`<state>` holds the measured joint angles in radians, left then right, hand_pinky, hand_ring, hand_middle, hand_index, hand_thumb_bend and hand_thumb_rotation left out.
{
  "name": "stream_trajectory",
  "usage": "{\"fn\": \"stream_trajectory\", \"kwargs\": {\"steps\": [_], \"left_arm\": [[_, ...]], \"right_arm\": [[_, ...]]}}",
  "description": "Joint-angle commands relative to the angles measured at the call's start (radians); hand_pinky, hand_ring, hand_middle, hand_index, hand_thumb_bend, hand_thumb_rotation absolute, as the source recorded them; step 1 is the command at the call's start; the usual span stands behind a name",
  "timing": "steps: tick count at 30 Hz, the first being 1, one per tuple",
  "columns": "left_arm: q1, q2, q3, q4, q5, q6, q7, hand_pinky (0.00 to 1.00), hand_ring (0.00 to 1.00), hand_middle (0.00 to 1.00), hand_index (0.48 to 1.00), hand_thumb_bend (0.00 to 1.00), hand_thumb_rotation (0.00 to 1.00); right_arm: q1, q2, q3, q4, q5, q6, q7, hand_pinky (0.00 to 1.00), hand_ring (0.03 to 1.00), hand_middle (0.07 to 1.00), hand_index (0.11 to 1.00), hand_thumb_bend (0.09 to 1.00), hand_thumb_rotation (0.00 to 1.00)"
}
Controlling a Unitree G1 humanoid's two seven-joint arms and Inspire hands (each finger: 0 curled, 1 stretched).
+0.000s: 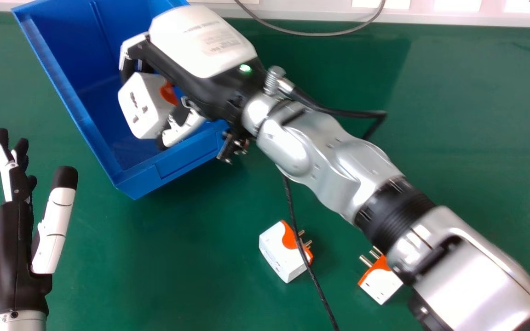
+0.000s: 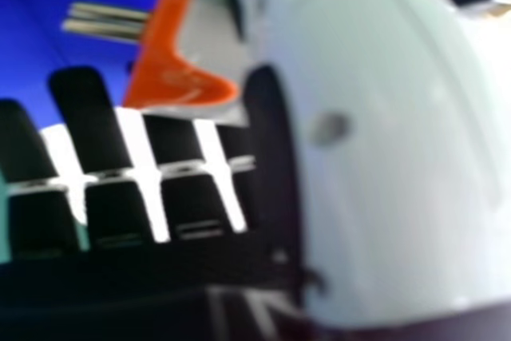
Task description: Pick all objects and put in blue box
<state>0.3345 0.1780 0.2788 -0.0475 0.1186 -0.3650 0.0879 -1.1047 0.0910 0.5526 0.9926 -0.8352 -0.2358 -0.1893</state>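
"While the black-and-white right hand (image 1: 200, 41) curls round a blocky white-and-orange plug adapter (image 1: 141, 110), where is it?"

"Within the deep blue plastic box's (image 1: 187, 158) outline; its height I can't tell."

"Other adapters?"

"A second adapter (image 1: 276, 253) and a third adapter (image 1: 380, 286), on the smooth green table (image 1: 191, 257)."

"Left hand (image 1: 14, 257)?"

"Wide open, lower left."

No readable text; small grey print (image 1: 221, 43) on white back of right hand (image 1: 173, 27), too small to read; white marks (image 1: 416, 243) on silver right forearm (image 1: 476, 280), can't be made out.
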Motion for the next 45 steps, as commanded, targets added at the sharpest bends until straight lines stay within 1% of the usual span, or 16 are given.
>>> {"fn": "stream_trajectory", "kwargs": {"steps": [1, 5, 9, 14, 17, 20, 22, 24, 27, 29, 31, 34, 37, 40, 42, 45], "left_arm": [[0.017, -0.003, -0.003, -0.045, 0.013, 0.004, 0.004, 0.97, 1.0, 1.0, 1.0, 0.79, 0.97], [0.017, -0.003, -0.003, -0.047, 0.016, 0.01, 0.006, 0.96, 1.0, 1.0, 1.0, 0.77, 0.97], [0.021, -0.01, -0.007, -0.062, 0.022, 0.023, 0.01, 0.96, 1.0, 1.0, 1.0, 0.78, 0.97], [0.02, -0.016, -0.012, -0.077, 0.025, 0.037, 0.009, 0.96, 1.0, 1.0, 1.0, 0.8, 0.97], [0.024, -0.02, -0.018, -0.087, 0.033, 0.042, 0.012, 0.96, 1.0, 1.0, 1.0, 0.82, 0.97], [0.026, -0.022, -0.02, -0.093, 0.034, 0.045, 0.011, 0.96, 1.0, 1.0, 1.0, 0.82, 0.97], [0.026, -0.025, -0.021, -0.095, 0.033, 0.045, 0.01, 0.96, 1.0, 1.0, 1.0, 0.82, 0.97], [0.026, -0.031, -0.025, -0.098, 0.035, 0.046, 0.012, 0.96, 1.0, 1.0, 1.0, 0.82, 0.97], [0.025, -0.038, -0.03, -0.096, 0.043, 0.038, 0.016, 0.96, 1.0, 1.0, 1.0, 0.81, 0.97], [0.023, -0.041, -0.033, -0.092, 0.049, 0.033, 0.019, 0.96, 1.0, 1.0, 1.0, 0.81, 0.97], [0.021, -0.043, -0.035, -0.09, 0.052, 0.032, 0.02, 0.96, 1.0, 1.0, 1.0, 0.8, 0.97], [0.018, -0.045, -0.039, -0.089, 0.053, 0.031, 0.025, 0.96, 1.0, 1.0, 1.0, 0.78, 0.97], [0.014, -0.049, -0.043, -0.087, 0.056, 0.033, 0.031, 0.96, 1.0, 1.0, 1.0, 0.77, 0.97], [0.011, -0.052, -0.047, -0.085, 0.056, 0.033, 0.033, 0.96, 1.0, 1.0, 1.0, 0.77, 0.97], [0.012, -0.054, -0.05, -0.088, 0.056, 0.035, 0.034, 0.96, 1.0, 1.0, 1.0, 0.77, 0.97], [0.013, -0.057, -0.054, -0.093, 0.056, 0.035, 0.034, 0.96, 1.0, 1.0, 1.0, 0.77, 0.97]], "right_arm": [[-0.09, 0.037, 0.002, 0.05, 0.012, 0.015, -0.036, 0.36, 0.431, 0.476, 0.535, 0.494, 0.0], [-0.153, 0.096, 0.006, 0.146, 0.018, 0.048, -0.07, 0.37, 0.428, 0.468, 0.529, 0.497, 0.0], [-0.193, 0.132, 0.024, 0.209, 0.009, 0.075, -0.099, 0.36, 0.428, 0.472, 0.53, 0.496, 0.0], [-0.224, 0.16, 0.039, 0.248, 0.013, 0.124, -0.095, 0.34, 0.417, 0.471, 0.548, 0.493, 0.0], [-0.227, 0.167, 0.047, 0.262, 0.015, 0.133, -0.108, 0.33, 0.41, 0.47, 0.556, 0.491, 0.0], [-0.222, 0.17, 0.056, 0.274, 0.013, 0.131, -0.134, 0.33, 0.407, 0.47, 0.559, 0.491, 0.0], [-0.216, 0.173, 0.066, 0.282, 0.007, 0.129, -0.163, 0.33, 0.406, 0.47, 0.556, 0.491, 0.0], [-0.209, 0.175, 0.073, 0.286, 0.006, 0.124, -0.201, 0.33, 0.406, 0.469, 0.552, 0.492, 0.0], [-0.2, 0.178, 0.088, 0.29, -0.001, 0.119, -0.265, 0.34, 0.409, 0.471, 0.542, 0.494, 0.0], [-0.197, 0.18, 0.103, 0.293, -0.009, 0.115, -0.311, 0.35, 0.413, 0.473, 0.536, 0.495, 0.0], [-0.199, 0.181, 0.12, 0.296, -0.019, 0.114, -0.342, 0.35, 0.417, 0.474, 0.53, 0.495, 0.0], [-0.209, 0.184, 0.142, 0.301, -0.029, 0.12, -0.363, 0.36, 0.419, 0.473, 0.527, 0.495, 0.0], [-0.215, 0.188, 0.145, 0.303, -0.026, 0.119, -0.372, 0.35, 0.416, 0.469, 0.529, 0.494, 0.0], [-0.209, 0.195, 0.15, 0.298, -0.028, 0.113, -0.408, 0.35, 0.415, 0.468, 0.53, 0.494, 0.0], [-0.202, 0.196, 0.154, 0.297, -0.028, 0.098, -0.421, 0.35, 0.415, 0.469, 0.536, 0.493, 0.0], [-0.191, 0.193, 0.162, 0.301, -0.026, 0.071, -0.392, 0.35, 0.418, 0.472, 0.538, 0.492, 0.0]]}}
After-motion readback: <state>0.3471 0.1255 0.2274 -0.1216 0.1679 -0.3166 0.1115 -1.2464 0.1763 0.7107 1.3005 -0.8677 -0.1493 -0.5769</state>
